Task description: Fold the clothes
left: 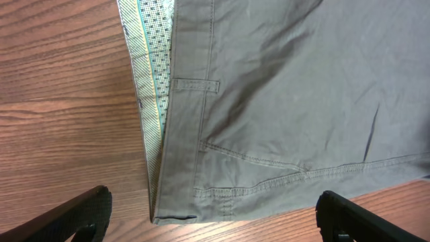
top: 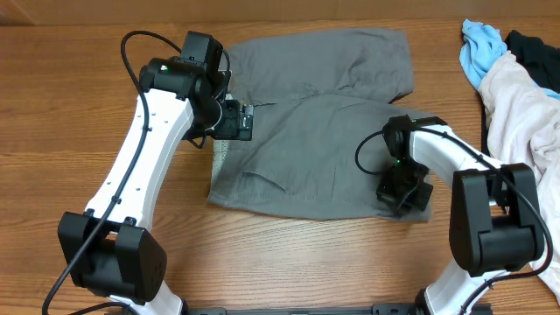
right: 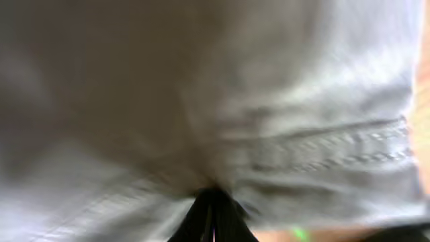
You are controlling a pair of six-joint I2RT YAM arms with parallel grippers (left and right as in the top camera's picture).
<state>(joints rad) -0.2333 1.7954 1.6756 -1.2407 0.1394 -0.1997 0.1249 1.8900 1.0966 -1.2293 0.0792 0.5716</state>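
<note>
Gray shorts [top: 306,149] are being shown spread on the tabletop [top: 52,105]. Their lower corner is being pinched by the closed right fingers [right: 201,223], mostly buried in blurred cloth. Above the speckled waistband [left: 151,101], the left fingers [left: 74,215] are being held wide apart.

Table [top: 52,131]: brown wood-grain top; bare boards show along the near edge and toward the left edge.
Shorts [top: 324,131]: medium gray, spread flat around the middle of the table, one leg reaching toward the far edge.
Waistband lining [left: 151,74]: pale and speckled with a teal stripe, turned out onto the wood on the side of the shorts facing the left edge.
Light-blue cloth [top: 479,48]: crumpled at the far right corner.
Whitish-pink garment [top: 521,105]: heaped along the right edge, touching the light-blue cloth.
Black cloth [top: 534,48]: at the far right corner, partly under the whitish-pink garment.
</note>
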